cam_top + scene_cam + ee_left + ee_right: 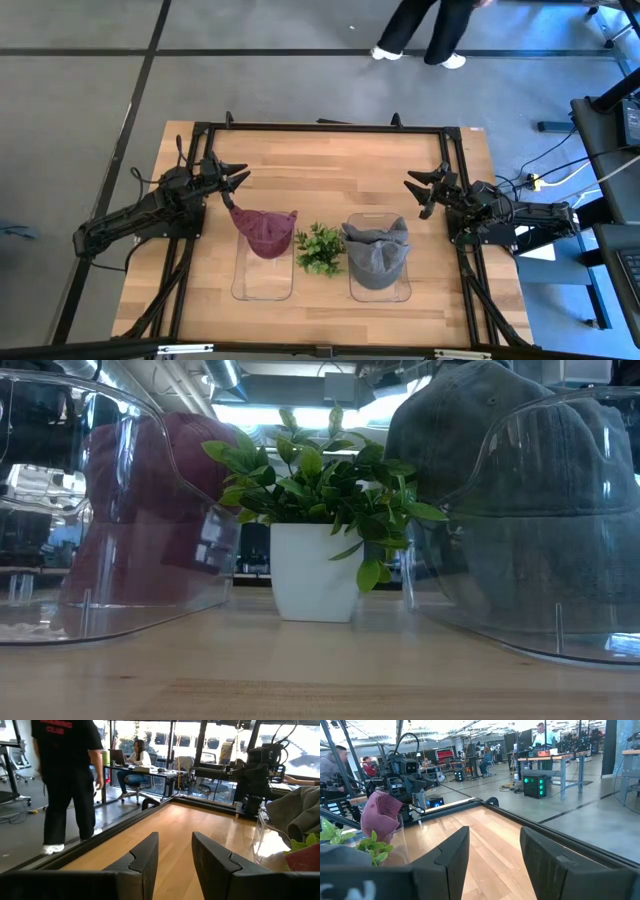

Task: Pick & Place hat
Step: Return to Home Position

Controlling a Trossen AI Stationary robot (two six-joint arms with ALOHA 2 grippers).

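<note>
All that's left here is parking the arms, and the trick is just to not undo anything.

Starting on the left: the left gripper [240, 188] hangs over the table [320, 160] just to the far-left of the left bin [262, 285]. Its fingers are partly open with nothing between them. It's close to the red cap [265, 233], which sits heaped at the far end of that bin and pokes up over the rim. I'd back the arm out leftward and up, away from the cap, rather than sweeping across it. I wouldn't squeeze the fingers closed near the fabric either. Do that once it's clear, if home even wants it.

In the middle is the little potted plant [320, 248], between the two bins and not right next to either gripper. It should be no bother as long as neither arm swings inward.

The right bin [380, 293] has the gray cap [378, 255] piled in. It fills most of the bin and stands above the walls, and I can't tell how many layers are in that heap. The right gripper [413, 197] is just to the far-right of it, jaws partly open and empty too. Same plan: retreat to the right, straight away from the bin, slow at first so a finger doesn't catch the brim.

I'd say the sorting itself looks done, so smooth outward moves are all it takes.
</note>
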